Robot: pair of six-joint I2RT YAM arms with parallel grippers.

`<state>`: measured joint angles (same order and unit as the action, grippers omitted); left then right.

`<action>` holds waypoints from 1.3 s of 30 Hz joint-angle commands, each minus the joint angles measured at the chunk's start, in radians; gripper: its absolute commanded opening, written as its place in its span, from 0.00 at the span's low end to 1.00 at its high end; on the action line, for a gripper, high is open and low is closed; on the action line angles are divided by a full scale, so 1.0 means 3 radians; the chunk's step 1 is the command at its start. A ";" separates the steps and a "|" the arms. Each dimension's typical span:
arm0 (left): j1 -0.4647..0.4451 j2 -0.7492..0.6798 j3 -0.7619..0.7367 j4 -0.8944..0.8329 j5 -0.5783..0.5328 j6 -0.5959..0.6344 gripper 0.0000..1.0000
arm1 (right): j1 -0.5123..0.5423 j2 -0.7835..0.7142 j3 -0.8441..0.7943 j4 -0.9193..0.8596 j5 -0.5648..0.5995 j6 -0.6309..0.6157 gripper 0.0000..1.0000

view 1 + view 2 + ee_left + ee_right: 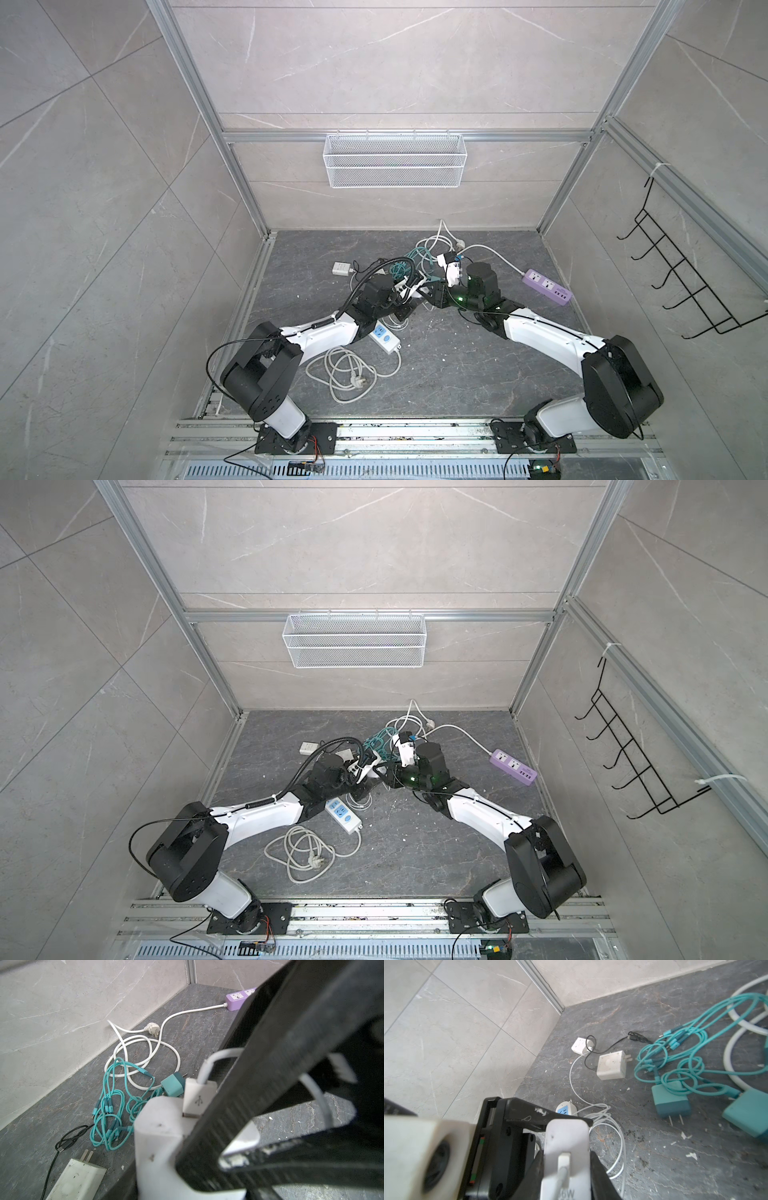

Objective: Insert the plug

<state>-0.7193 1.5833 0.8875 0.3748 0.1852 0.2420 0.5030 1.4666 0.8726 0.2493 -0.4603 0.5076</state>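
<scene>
Pale tiled walls (83, 208), dark, perhaps stone floor (457, 374)

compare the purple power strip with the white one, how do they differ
The purple power strip has pale socket faces; the white power strip has blue ones. The purple one lies in the open; the white one is partly under the left arm. The purple one's cord trails toward the back wall; the white one's is coiled beside it. Both lie flat.
</scene>
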 commanded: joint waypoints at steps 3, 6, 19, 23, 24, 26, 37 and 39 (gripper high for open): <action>0.0009 -0.0276 -0.0023 0.0399 -0.0075 -0.0083 0.75 | 0.0000 0.0048 0.0106 -0.0548 0.0525 0.0027 0.10; 0.0001 -0.0316 -0.0029 0.0337 -0.0146 -0.0030 0.98 | 0.0001 -0.0001 0.0110 -0.0581 0.0576 0.0028 0.10; 0.0493 -0.0670 -0.0036 -0.0469 -0.1528 -0.0479 1.00 | 0.0000 -0.0385 0.0224 -0.1634 0.1477 -0.0325 0.10; 0.0734 -0.0691 -0.0054 -0.0848 -0.1789 -0.0971 1.00 | 0.0000 -0.0586 0.0250 -0.1954 0.1900 -0.0392 0.11; 0.0777 -0.0684 -0.0058 -0.0932 -0.1830 -0.1063 1.00 | 0.0001 -0.0629 0.0291 -0.2065 0.2035 -0.0398 0.11; 0.0859 -0.0649 -0.0080 -0.1041 -0.1865 -0.1230 1.00 | 0.0003 -0.0661 0.0409 -0.2351 0.2438 -0.0380 0.10; 0.1053 -0.0376 -0.0253 -0.0892 -0.1741 -0.1651 1.00 | 0.0819 -0.0089 0.0755 -0.2423 0.2900 -0.0234 0.11; 0.1065 -0.0326 -0.0282 -0.0861 -0.1699 -0.1728 1.00 | 0.0909 0.0068 0.0757 -0.2233 0.2736 -0.0146 0.11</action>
<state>-0.4076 1.4757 0.8093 0.0883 -0.3359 -0.2150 0.7448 1.4315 1.0866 -0.4744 0.3824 0.4244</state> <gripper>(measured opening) 0.998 0.307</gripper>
